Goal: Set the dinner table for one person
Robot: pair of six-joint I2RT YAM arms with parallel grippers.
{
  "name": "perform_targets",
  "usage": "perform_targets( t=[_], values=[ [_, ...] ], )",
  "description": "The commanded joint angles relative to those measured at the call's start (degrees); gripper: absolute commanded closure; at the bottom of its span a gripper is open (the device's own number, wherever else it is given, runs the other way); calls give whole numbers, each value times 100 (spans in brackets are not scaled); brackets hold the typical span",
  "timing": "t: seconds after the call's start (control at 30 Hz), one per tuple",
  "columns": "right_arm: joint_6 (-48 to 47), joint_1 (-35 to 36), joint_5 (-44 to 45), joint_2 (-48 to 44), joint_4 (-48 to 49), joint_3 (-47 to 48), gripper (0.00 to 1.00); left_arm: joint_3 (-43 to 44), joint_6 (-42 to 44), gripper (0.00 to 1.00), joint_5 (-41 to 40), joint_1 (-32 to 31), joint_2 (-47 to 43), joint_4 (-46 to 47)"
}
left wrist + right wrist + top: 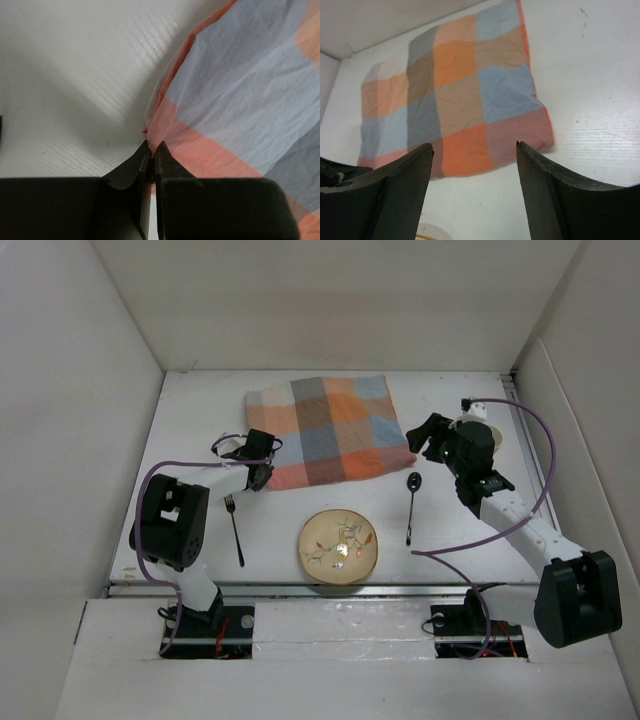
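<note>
With the left tool point(151, 150) clenched on a near corner of the checked placemat point(330, 430) and the right tool point(475, 144) released near the opposite corner, the white bench point(200, 420) under both arms looks barely set, with plate point(340, 545), fork point(235, 530) and spoon point(411, 508) lying off the mat.

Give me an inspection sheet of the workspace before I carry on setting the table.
Surface: white dinner table, flat, no spills seen.
Job's things: checked placemat at far middle, rumpled; fork near left; patterned plate near centre; spoon right of the plate.
Clutter: pale round object mostly hidden behind the right arm; cannot identify.
End effectors: left end effector shut on the placemat's near-left corner; right end effector open, holding nothing, by the placemat's right corner.
Cables: left cable and right cable, purple, loop off the arms.
Surroundings: white walls; metal rail along the near edge.
</note>
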Motion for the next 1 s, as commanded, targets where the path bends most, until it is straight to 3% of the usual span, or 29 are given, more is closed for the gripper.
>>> perform_targets(
  t=[0.0,0.2,0.23,0.3,0.4,0.47,0.7,0.87,0.97],
  values=[
    [96,-162,61,319,-35,-164,28,-128,168,100,-264,-31,-537,-369],
    [255,-163,-271,804,210,-331,30,-427,415,92,-11,-31,-846,-34],
    [272,-163,-316,822,280,-392,29,-410,441,84,16,-31,-802,-69],
    [264,-163,-308,813,299,-419,29,-374,476,78,-1,-31,-758,-235],
    [246,-163,-308,708,369,-490,30,-479,433,55,8,-31,-819,-342],
    [246,-163,-326,647,395,-507,29,-646,415,51,121,-31,-924,-272],
    [159,-163,-317,637,404,-516,29,-910,187,62,342,-31,-855,-149],
    [123,-163,-317,778,325,-463,30,-665,300,98,158,-31,-565,-166],
    [115,-163,-334,883,334,-463,30,-349,520,100,244,223,-433,9]
  ],
)
